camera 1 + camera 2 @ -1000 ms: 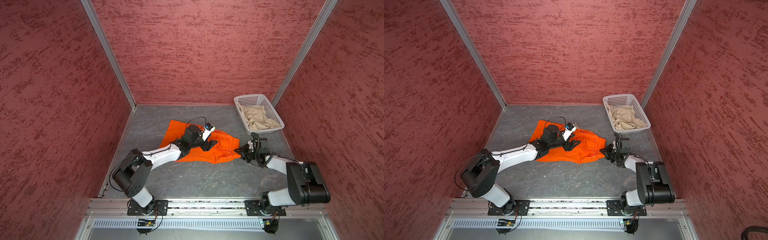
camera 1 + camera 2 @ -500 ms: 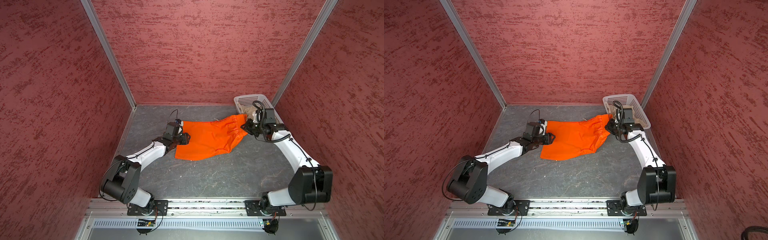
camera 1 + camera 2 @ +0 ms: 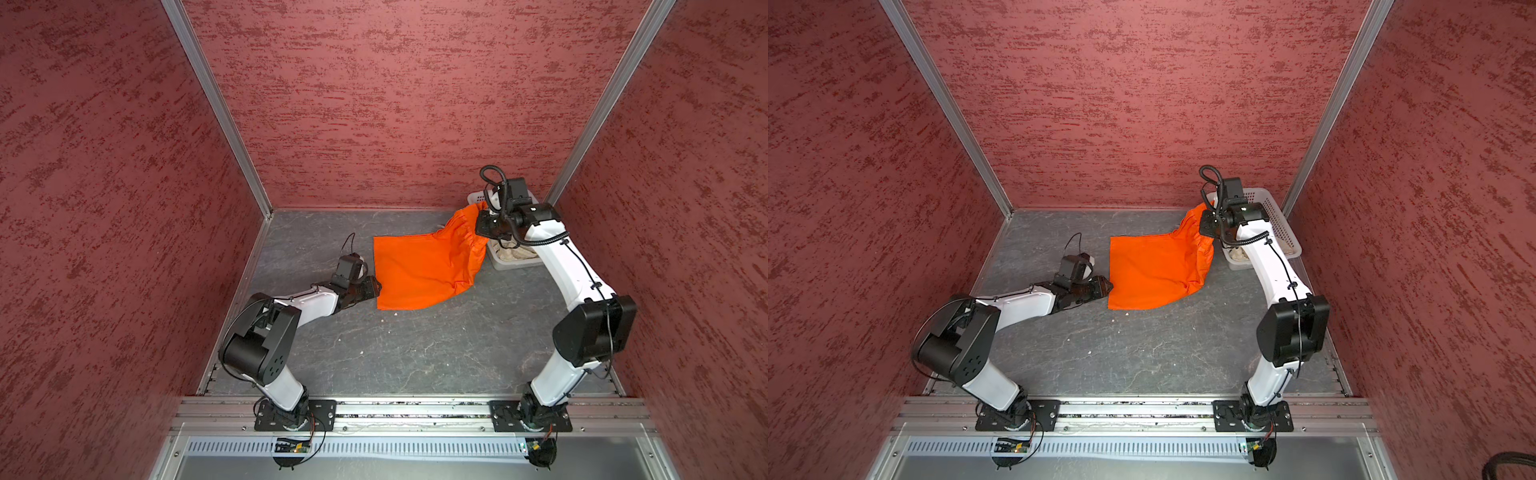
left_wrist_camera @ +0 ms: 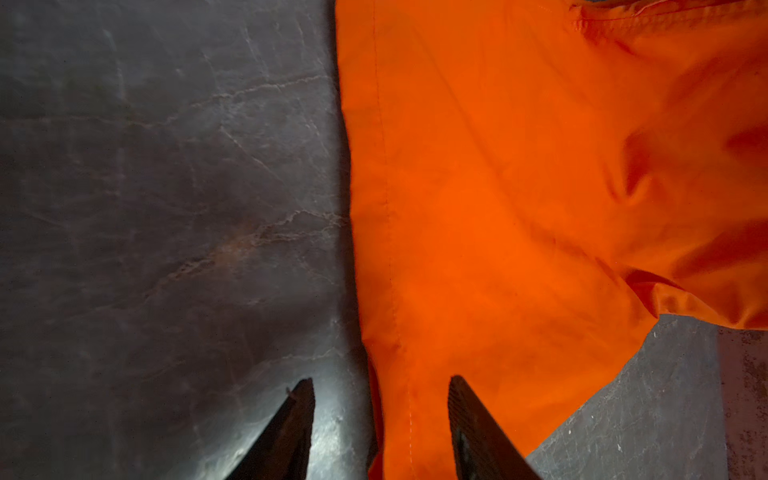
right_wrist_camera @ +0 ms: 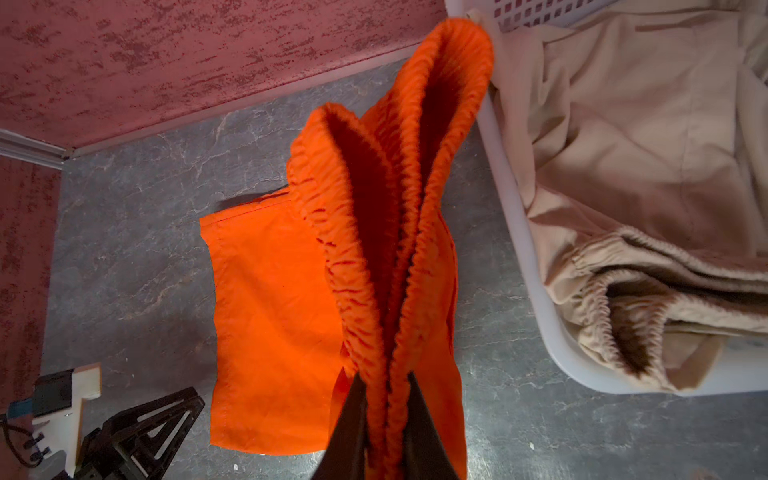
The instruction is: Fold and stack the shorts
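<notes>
The orange shorts (image 3: 419, 270) (image 3: 1152, 270) are stretched out on the grey floor in both top views. Their gathered waistband (image 5: 374, 232) is lifted off the floor, and my right gripper (image 5: 386, 382) (image 3: 484, 222) (image 3: 1207, 226) is shut on it, right beside the basket. At the opposite hem (image 4: 386, 249), my left gripper (image 4: 381, 382) (image 3: 376, 286) (image 3: 1109, 286) sits low with its jaws apart. The hem edge runs between them, one finger over cloth and one over bare floor. The beige shorts (image 5: 623, 166) (image 3: 513, 254) lie crumpled in the basket.
The white perforated basket (image 5: 519, 232) (image 3: 515, 266) (image 3: 1277, 222) stands in the back right corner, touching the raised waistband. Red textured walls close in the back and both sides. The grey floor (image 3: 374, 353) extends toward the front rail.
The right gripper has carried the waistband up and back toward the basket, pulling the shorts out flat. The left gripper has drawn back left to the hem, its jaws narrower.
</notes>
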`<state>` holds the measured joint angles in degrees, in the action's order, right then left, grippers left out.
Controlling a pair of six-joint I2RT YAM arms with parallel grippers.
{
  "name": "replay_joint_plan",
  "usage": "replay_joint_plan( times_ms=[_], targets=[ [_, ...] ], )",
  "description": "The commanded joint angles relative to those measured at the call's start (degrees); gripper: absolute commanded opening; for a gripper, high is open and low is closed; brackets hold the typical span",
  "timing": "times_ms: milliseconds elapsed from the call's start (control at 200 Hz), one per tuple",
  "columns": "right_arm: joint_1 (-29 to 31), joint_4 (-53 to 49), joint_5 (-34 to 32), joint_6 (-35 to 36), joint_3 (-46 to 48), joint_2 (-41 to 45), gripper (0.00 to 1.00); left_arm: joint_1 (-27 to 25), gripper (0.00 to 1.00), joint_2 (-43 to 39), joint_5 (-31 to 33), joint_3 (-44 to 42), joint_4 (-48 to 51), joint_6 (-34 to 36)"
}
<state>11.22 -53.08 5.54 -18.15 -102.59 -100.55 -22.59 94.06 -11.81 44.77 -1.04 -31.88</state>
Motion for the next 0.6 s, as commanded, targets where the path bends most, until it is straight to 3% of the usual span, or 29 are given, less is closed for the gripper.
replay_joint_plan(
  times_ms=[0, 341, 596],
  targets=[
    [2.74, -1.96, -5.08, 0.65, -3.87, -0.8, 0.12, -0.31, 0.5, 1.87, -1.67, -0.32, -4.41, -1.85],
    [12.64, -1.78, -16.58, -2.11, -8.09, -5.78, 0.13, -1.48, 0.24, 7.92, -1.56, 0.99, -5.42, -1.46],
    [19.18, -0.09, -17.15, -4.99, -9.24, -10.41, 0.13, -2.01, 0.21, 9.46, -1.2, 1.89, -5.33, -1.34]
  ],
)
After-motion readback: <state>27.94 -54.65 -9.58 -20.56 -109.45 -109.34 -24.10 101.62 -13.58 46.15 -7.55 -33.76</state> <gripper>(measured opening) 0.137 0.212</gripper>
